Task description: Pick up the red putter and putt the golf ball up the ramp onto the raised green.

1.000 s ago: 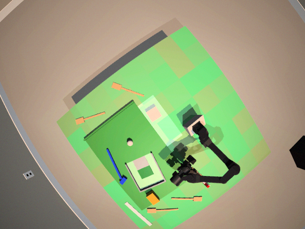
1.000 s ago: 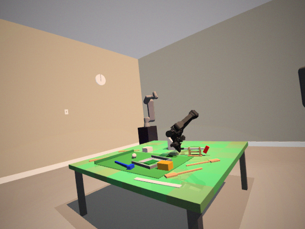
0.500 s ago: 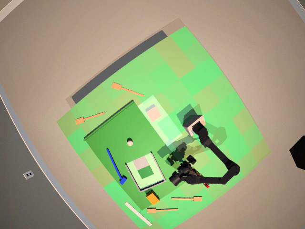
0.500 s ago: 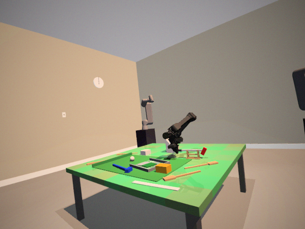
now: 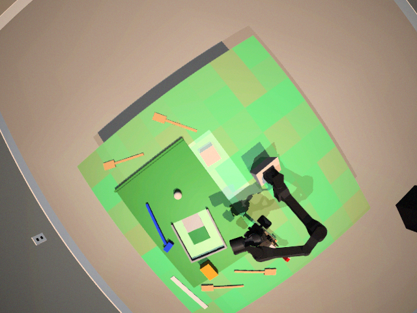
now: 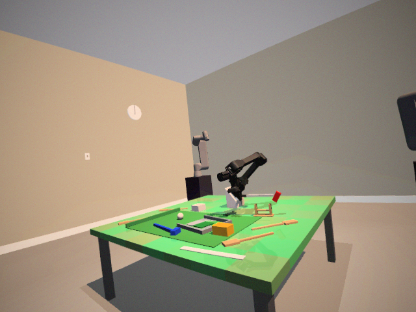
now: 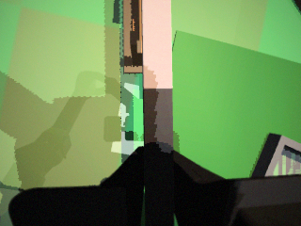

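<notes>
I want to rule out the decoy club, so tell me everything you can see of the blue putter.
The blue putter is a thin straight shaft ending in a small blocky head, all one bright matte blue. It lies flat on the dark green mat, its head close beside the framed raised green. The golf ball sits apart from it. Nothing grips it.

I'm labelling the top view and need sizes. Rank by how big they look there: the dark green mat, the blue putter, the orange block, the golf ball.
1. Dark green mat, by far the largest.
2. Blue putter, long but thin.
3. Orange block.
4. Golf ball, smallest.
</notes>
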You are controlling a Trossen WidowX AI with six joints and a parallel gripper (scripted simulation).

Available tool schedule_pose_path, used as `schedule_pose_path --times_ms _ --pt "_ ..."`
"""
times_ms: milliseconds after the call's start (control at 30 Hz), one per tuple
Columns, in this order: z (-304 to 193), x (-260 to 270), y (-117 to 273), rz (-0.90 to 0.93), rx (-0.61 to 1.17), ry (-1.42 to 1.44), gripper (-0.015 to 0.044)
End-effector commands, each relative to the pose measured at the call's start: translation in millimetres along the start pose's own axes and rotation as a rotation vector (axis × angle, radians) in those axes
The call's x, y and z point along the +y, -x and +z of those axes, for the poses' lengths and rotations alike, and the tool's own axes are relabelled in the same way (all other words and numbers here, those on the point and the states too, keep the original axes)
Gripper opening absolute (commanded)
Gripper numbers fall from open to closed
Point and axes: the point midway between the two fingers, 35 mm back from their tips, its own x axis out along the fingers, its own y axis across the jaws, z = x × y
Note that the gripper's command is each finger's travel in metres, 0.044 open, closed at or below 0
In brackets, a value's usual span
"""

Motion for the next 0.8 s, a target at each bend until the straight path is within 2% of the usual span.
schedule_pose_path --times_ms 0,233,767 --pt "8.3 0.0 18.5 -0.005 -0.011 0.007 0.0" --pt "5.2 -0.2 23.2 -0.007 -0.008 -0.022 0.0" --pt "-92.2 -19.4 65.2 -0.074 0.103 -0.558 0.0"
